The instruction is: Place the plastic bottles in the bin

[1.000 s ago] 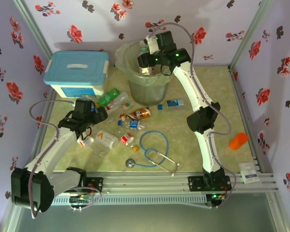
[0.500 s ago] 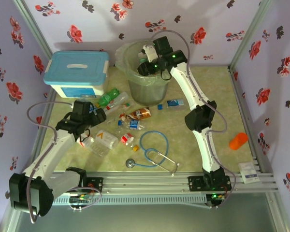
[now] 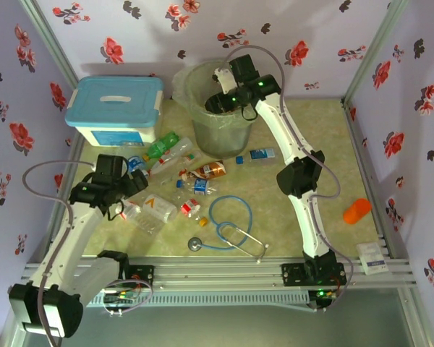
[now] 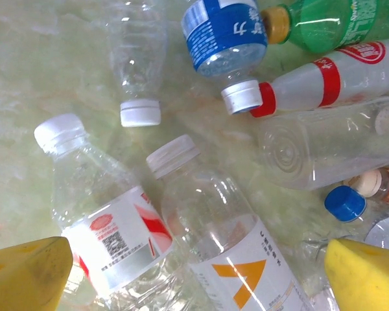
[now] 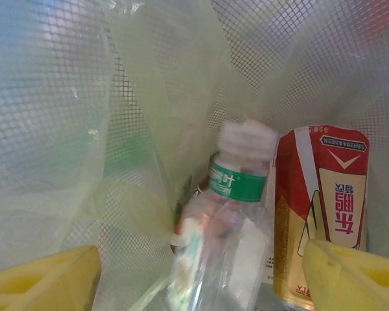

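left pincer (image 4: 198, 275) spread wide, pointing down, right pincer (image 5: 198, 275) parted

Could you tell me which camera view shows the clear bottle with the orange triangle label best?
The left wrist view: the bottle with the orange triangle label lies close up, with its white cap, clear body and orange mark plain, though the frame's lower edge cuts it off. The top external view gives it small, lying on the table.

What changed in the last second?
The right tool dipped into the round grey-green bin and opened, apparently dropping a clear plastic bottle with a green label. The open left tool drew back toward the near-left. The loose bottles on the table, blue-tubed stethoscope and blue-lidded white box stayed put.
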Robot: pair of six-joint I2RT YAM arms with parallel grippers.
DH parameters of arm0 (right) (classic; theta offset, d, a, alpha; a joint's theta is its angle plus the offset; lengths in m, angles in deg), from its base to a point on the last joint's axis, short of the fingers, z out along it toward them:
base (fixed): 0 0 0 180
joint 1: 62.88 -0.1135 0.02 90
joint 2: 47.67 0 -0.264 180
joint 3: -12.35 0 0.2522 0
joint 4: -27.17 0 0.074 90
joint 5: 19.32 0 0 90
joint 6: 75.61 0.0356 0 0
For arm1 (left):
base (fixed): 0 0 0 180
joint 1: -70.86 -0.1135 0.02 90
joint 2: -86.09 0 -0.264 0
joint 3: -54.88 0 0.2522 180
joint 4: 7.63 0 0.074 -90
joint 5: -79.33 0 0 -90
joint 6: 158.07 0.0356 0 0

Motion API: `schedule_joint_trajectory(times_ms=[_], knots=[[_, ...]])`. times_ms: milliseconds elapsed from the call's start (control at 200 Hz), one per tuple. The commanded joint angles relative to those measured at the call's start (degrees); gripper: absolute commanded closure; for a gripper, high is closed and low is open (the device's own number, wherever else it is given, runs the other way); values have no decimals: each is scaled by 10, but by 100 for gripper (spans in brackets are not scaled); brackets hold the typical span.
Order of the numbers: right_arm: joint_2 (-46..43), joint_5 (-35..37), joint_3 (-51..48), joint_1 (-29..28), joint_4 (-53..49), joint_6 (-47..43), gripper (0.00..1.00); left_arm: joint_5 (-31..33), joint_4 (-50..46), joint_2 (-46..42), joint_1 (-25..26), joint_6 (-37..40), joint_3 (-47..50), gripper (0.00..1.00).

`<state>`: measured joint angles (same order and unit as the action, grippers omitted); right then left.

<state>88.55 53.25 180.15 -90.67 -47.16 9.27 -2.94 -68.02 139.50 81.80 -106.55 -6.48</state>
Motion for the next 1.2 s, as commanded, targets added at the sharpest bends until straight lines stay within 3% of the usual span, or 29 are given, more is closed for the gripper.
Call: schedule_joint_trajectory(times_ms=[0, 410, 750, 925, 1195], knots=[[4, -20, 11, -2, -3, 2, 18, -26, -30, -6, -13, -21, 15, 0], [-22, 13, 11, -1, 39, 28, 16, -68, -13, -22, -32, -59, 74, 0], [-106, 40, 0, 33, 81, 111, 1, -101, 8, -24, -49, -94, 139, 0], [-179, 15, -72, 57, 128, 143, 1, -102, 29, -28, -49, -114, 166, 0], [-269, 37, -204, 67, 173, 143, 1, -103, 74, -29, -49, -129, 204, 10]])
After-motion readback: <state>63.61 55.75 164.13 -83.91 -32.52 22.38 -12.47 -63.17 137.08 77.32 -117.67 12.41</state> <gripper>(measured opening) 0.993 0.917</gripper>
